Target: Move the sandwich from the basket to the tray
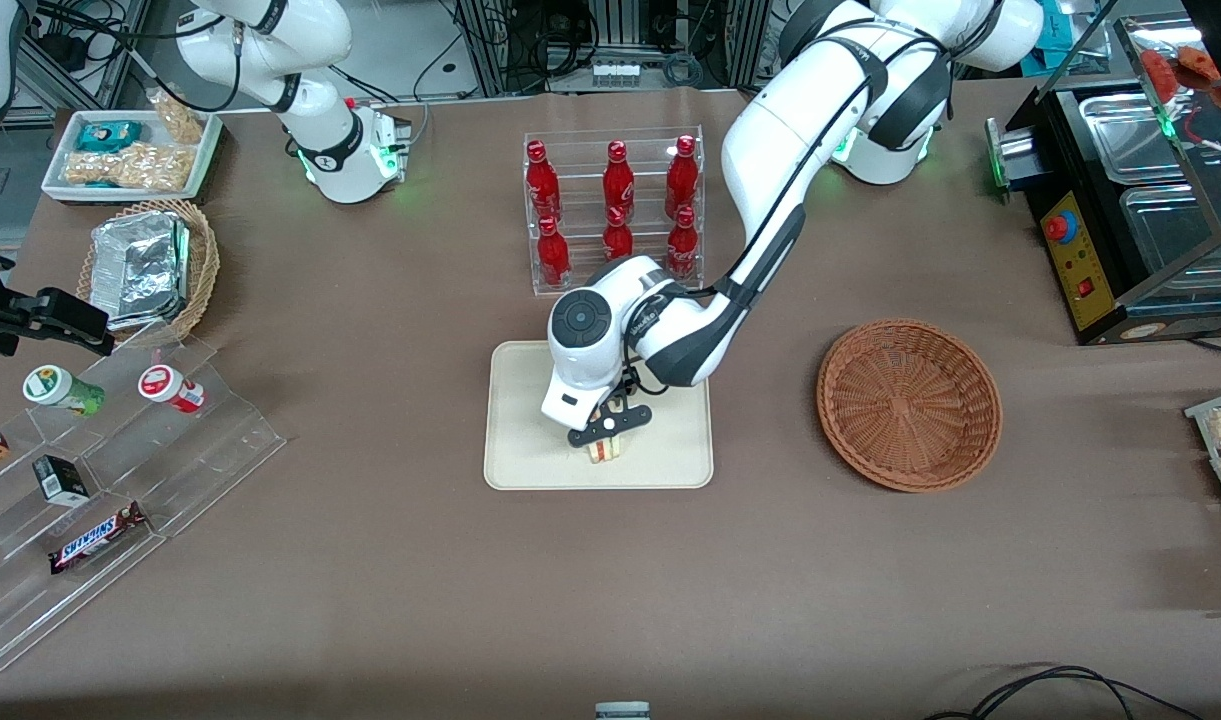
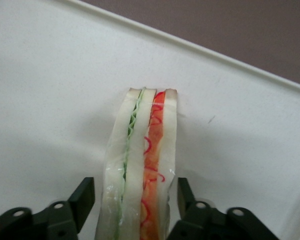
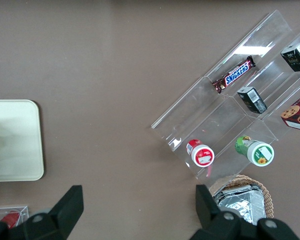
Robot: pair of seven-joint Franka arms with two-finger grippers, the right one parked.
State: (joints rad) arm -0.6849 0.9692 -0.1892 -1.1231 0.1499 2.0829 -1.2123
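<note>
The sandwich (image 1: 603, 452) (image 2: 145, 160), a clear-wrapped wedge of white bread with green and red filling, stands on edge on the cream tray (image 1: 530, 450) (image 2: 50, 100), near the middle. My left gripper (image 1: 608, 436) (image 2: 135, 192) hangs straight over it. Its black fingers (image 2: 84, 197) sit on either side of the sandwich with a narrow gap on each side, so it is open. The reddish-brown wicker basket (image 1: 908, 403) lies empty beside the tray, toward the working arm's end of the table.
A clear rack of red bottles (image 1: 615, 210) stands just past the tray, farther from the front camera. Toward the parked arm's end are a tan basket with a foil packet (image 1: 150, 265), a stepped acrylic stand with snacks (image 1: 120, 470) and a white snack bin (image 1: 130, 150).
</note>
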